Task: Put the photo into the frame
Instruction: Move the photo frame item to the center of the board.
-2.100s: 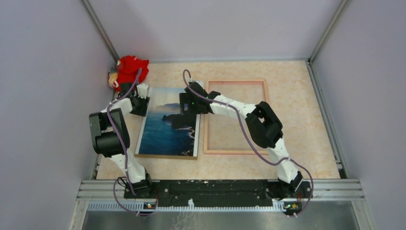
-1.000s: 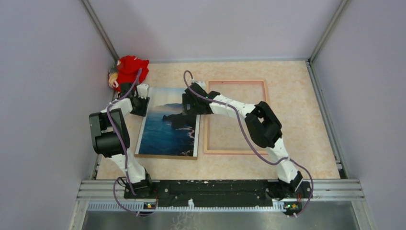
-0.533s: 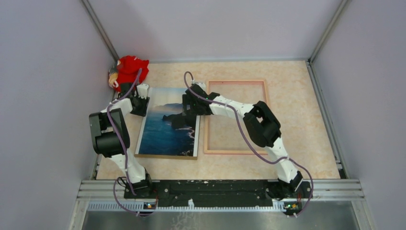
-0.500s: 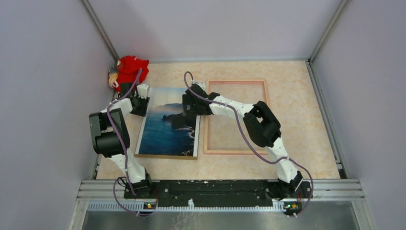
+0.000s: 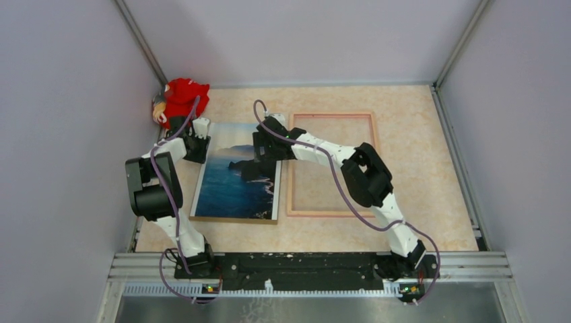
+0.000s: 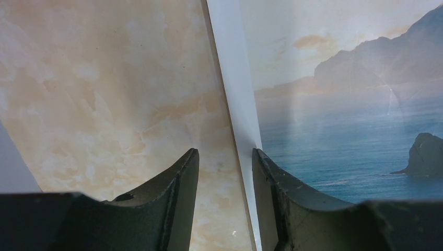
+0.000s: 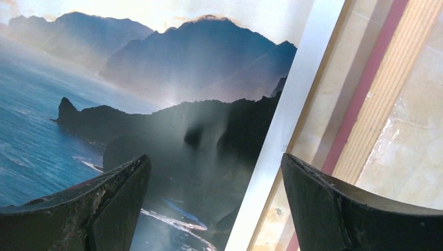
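Observation:
The photo [image 5: 236,175], a blue sea with dark mountains, lies face up left of the middle. The frame [image 5: 374,161] lies flat just to its right, with a pale wood rim and bare table inside it. My left gripper [image 5: 197,145] sits at the photo's far left edge. In the left wrist view its fingers [image 6: 180,198] stand partly apart, one over the table and one over the photo [image 6: 339,115], holding nothing. My right gripper [image 5: 266,145] hovers over the photo's far right edge. In the right wrist view it [image 7: 215,157] is wide open, straddling the photo [image 7: 156,94] border beside the frame [image 7: 392,94].
A brown backing board [image 5: 232,219] lies under the photo, its edge showing along the near side. A red plush toy [image 5: 183,95] sits in the far left corner, right behind my left arm. Grey walls close in the table [image 5: 417,222] on three sides.
My right wrist has edged slightly left and farther back over the photo's far right corner. The left arm, photo and frame have not moved.

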Controlling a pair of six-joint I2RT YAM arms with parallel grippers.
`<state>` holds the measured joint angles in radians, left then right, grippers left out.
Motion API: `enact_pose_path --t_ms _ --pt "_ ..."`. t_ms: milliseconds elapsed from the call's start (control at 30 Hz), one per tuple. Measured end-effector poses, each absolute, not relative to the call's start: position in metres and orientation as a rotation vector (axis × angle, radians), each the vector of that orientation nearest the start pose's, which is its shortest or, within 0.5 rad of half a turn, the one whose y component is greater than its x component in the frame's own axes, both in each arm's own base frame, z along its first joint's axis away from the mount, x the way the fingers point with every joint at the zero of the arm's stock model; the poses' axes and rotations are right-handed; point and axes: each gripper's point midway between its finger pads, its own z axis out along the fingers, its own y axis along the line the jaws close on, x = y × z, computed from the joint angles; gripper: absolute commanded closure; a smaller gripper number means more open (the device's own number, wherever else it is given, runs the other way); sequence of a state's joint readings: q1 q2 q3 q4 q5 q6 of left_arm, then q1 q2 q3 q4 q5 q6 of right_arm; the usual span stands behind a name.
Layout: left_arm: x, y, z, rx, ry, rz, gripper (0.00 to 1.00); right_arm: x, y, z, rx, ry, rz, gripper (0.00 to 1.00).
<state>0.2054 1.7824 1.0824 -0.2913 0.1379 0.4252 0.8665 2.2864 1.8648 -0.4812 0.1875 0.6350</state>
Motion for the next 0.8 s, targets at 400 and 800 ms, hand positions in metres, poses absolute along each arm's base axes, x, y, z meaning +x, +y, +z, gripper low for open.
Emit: enact_pose_path --t_ms 400,800 --pt "0.4 0.076 0.03 0.334 2.527 0.068 0.51 0.375 0.429 0.055 -0.225 2.483 0.383 0.05" --pt "0.4 0.075 0.03 0.34 2.526 0.067 0.52 0.376 0.427 0.046 -0.212 2.493 0.369 0.05"
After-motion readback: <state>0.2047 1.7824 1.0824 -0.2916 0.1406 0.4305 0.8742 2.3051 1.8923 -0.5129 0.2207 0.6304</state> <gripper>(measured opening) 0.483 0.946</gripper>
